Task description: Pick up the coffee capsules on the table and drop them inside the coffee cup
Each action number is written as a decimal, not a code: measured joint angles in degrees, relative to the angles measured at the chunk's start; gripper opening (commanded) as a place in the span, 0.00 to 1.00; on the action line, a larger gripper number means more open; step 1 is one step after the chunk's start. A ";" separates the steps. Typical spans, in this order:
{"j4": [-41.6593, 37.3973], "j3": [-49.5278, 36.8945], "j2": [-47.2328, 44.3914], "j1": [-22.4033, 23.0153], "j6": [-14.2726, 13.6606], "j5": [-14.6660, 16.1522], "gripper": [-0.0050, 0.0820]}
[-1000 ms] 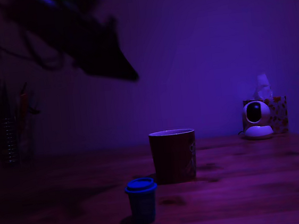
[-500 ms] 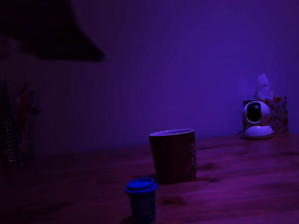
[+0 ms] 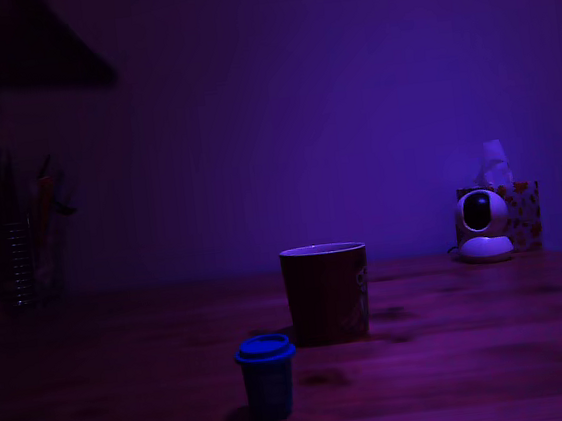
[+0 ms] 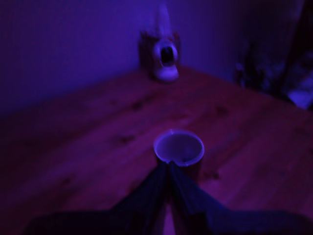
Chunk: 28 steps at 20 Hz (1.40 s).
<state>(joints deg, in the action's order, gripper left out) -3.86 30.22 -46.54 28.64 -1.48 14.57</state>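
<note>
a white rounded camera gadget with a dark face [image 3: 482, 222] sits touching a floral-patterned tissue box [image 3: 524, 213]; a dim pen holder [image 3: 26, 252] stands at the exterior view's left.

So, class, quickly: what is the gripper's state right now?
Gripper: shut, the fingers pressed together with nothing visible between them, raised well to the left of the coffee cup in the exterior view.
</note>
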 measured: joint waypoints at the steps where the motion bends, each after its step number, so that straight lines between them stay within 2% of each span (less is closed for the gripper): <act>1: 0.28 -0.26 1.44 -0.04 0.37 -0.35 0.03; 5: 4.11 -0.39 5.09 -0.04 0.96 -1.22 0.03; 12: 5.42 -0.46 6.38 -0.04 0.96 -0.94 0.03; 15: 8.20 -0.46 6.38 -0.07 0.98 1.66 0.03; 19: 20.11 -0.48 6.38 -0.02 0.63 6.01 0.03; 22: 28.57 -0.57 6.38 0.94 -4.52 8.57 0.05; 24: 32.20 -0.57 6.38 2.16 -6.36 9.49 0.05; 25: 34.05 -0.57 6.38 2.97 -9.81 9.51 0.05; 26: 35.32 -0.57 6.36 3.76 -11.91 9.55 0.05; 28: 35.78 -0.57 6.34 4.81 -13.46 9.53 0.05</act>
<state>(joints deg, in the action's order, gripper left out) 31.92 29.65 -40.21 33.45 -14.94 24.10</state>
